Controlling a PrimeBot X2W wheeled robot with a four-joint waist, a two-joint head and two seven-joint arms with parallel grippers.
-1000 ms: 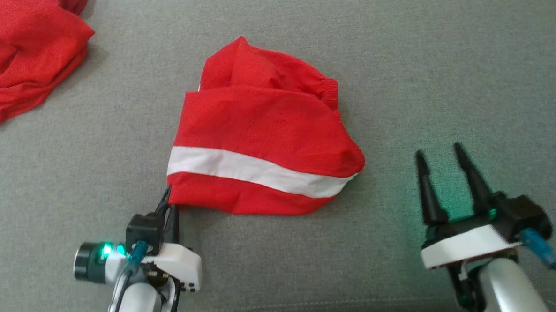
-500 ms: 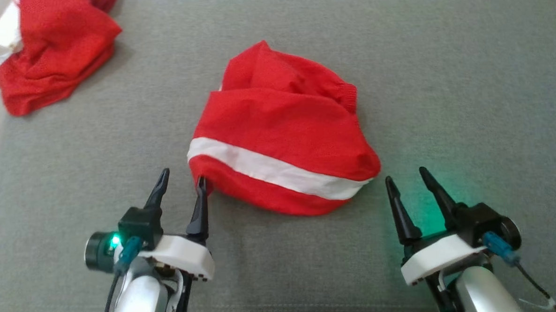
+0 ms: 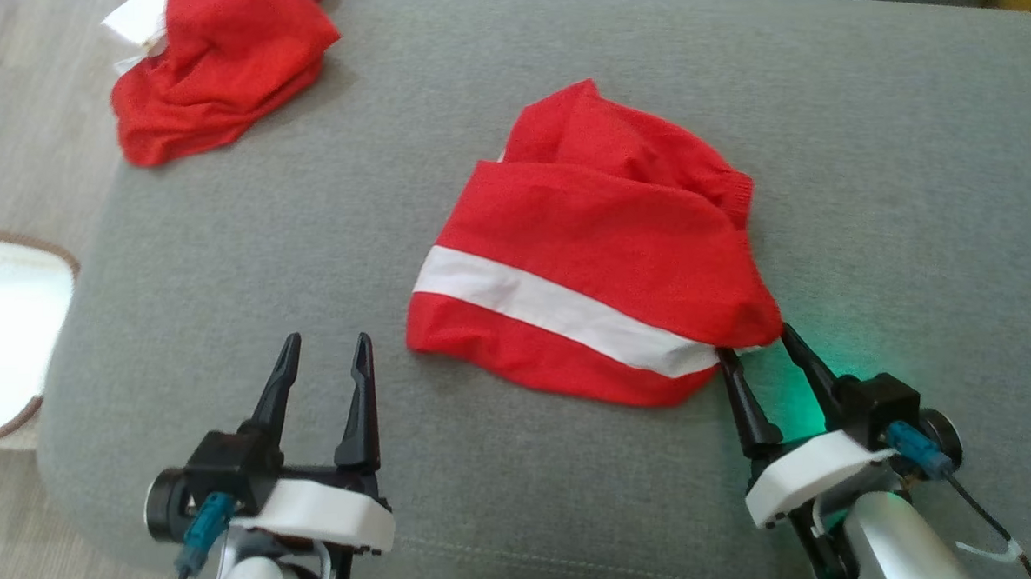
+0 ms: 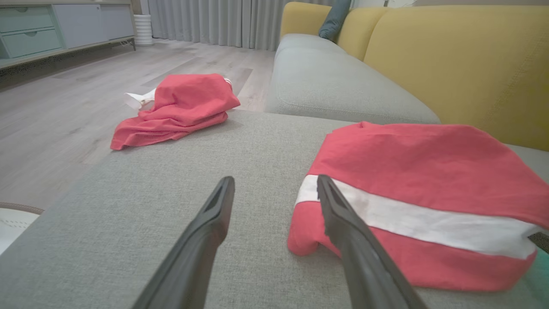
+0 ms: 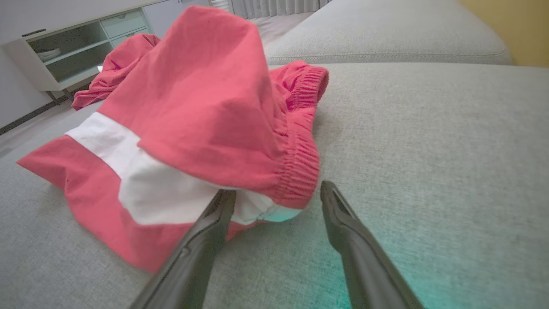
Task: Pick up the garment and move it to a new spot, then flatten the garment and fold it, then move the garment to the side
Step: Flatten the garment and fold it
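Far-left corner of the grey cushion point(image 3: 911, 176): a second red cloth point(image 3: 219, 67), crumpled, with a bit of white at its far end. It is well apart from everything else.

Left gripper point(image 3: 327, 339): near-left part of the cushion, fingers spread, nothing between them. It is just beside the garment's near-left corner but not touching; the head view shows a gap of bare cushion between them.

Garment point(image 3: 602, 268): red, roughly mid-cushion, lying in a loosely folded heap, not flat. A white stripe point(image 3: 560, 309) runs across its near part, and an elastic waistband point(image 5: 300, 167) is bunched along its right side.

Right gripper point(image 3: 754, 342): fingers spread at the garment's near-right corner. In the right wrist view the tip of one finger sits under the white cloth edge, while the other is on bare cushion clear of the fabric. The waistband corner sits just ahead of the gap, and nothing is pinched.
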